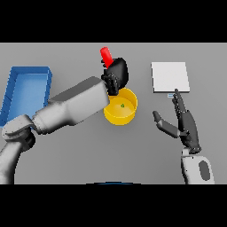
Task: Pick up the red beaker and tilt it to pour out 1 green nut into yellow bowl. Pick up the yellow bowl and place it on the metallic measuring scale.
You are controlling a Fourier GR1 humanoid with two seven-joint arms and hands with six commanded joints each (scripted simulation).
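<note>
My left hand (116, 73) is shut on the red beaker (106, 56), which it holds tilted just behind the yellow bowl (114, 116); only the beaker's upper part shows above the hand. A small green nut (123, 105) lies inside the bowl. The metallic measuring scale (170, 76), a pale square plate, sits at the back right. Right of the bowl and in front of the scale, my right hand (185, 125) stands open with straight fingers, touching nothing.
A blue tray (22, 75) lies at the far left, beside my left arm. My left forearm (75, 106) crosses the table from the lower left toward the bowl.
</note>
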